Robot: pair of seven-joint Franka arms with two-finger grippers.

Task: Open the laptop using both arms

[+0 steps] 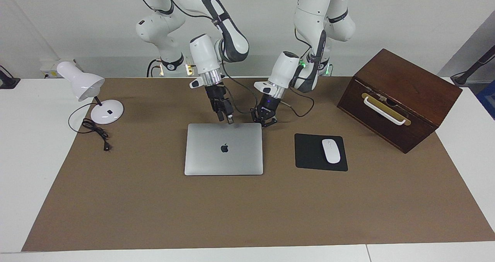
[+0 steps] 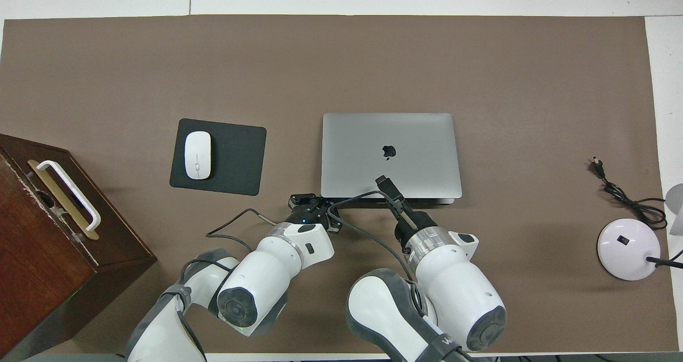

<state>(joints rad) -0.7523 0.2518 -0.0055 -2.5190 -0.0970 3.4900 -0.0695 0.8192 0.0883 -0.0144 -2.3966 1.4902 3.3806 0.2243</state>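
The left arm (image 1: 309, 34) slopes down to its left gripper (image 1: 264, 121), fingertips pinched together and pointing downward. The right arm (image 1: 216, 18) angles its right gripper (image 1: 229, 119) down beside it, fingers wide apart, slanted.

A robotics lab staged as an office desk; two white arms (image 1: 216, 41) mounted at a brown-matted table (image 1: 247, 215); plain white walls; desk lamp (image 1: 91, 94), mousepad (image 1: 309, 153), wooden box (image 1: 402, 96).

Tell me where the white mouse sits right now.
The small white computer mouse lies on the black rectangular mousepad, between the closed silver-grey metal laptop and the dark wooden box.
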